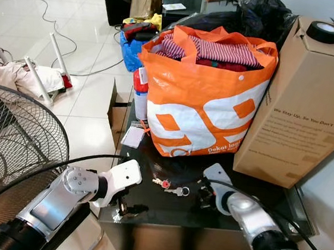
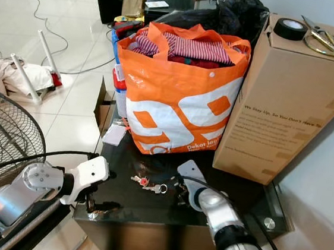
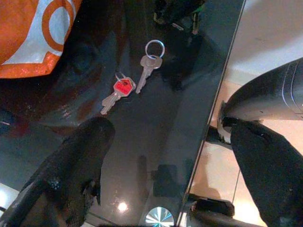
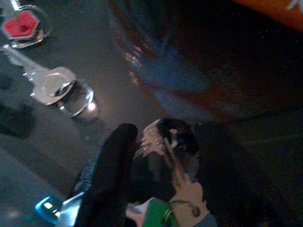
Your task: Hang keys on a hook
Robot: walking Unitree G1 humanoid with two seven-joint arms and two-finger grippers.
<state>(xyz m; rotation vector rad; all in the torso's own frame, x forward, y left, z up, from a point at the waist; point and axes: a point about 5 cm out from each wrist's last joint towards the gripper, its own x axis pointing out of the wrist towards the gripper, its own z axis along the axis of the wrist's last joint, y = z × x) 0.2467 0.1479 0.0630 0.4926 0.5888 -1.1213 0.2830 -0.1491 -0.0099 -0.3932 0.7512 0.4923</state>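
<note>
Keys (image 1: 171,187) lie loose on the dark glass table (image 1: 162,223), near its front edge and just in front of the orange bag (image 1: 202,99). In the left eye view the right gripper (image 1: 206,196) is held low above the table just beside them, toward the cardboard box (image 1: 304,97); the left gripper (image 1: 124,206) hangs at the front left corner, by the fan (image 1: 10,138).

In the right eye view the same layout holds; no hook can be made out, so the step in hand reads as the pickup, not the hanging.

In the left wrist view the red-headed key (image 3: 118,92) and the plain silver key (image 3: 149,66) lie side by side, long axes roughly parallel, blades pointing toward the left gripper, ring ends away from it; the left gripper's fingers (image 3: 71,165) are spread wide with nothing between them.

In the right wrist view the right gripper's fingers (image 4: 106,179) pinch a separate bunch of keys (image 4: 163,142) with a green tag (image 4: 151,213); the two loose keys lie apart from it.

Judged from this, the next move calls for carrying the pinched bunch to a hook without losing the grip; the thin bunch could slip.
</note>
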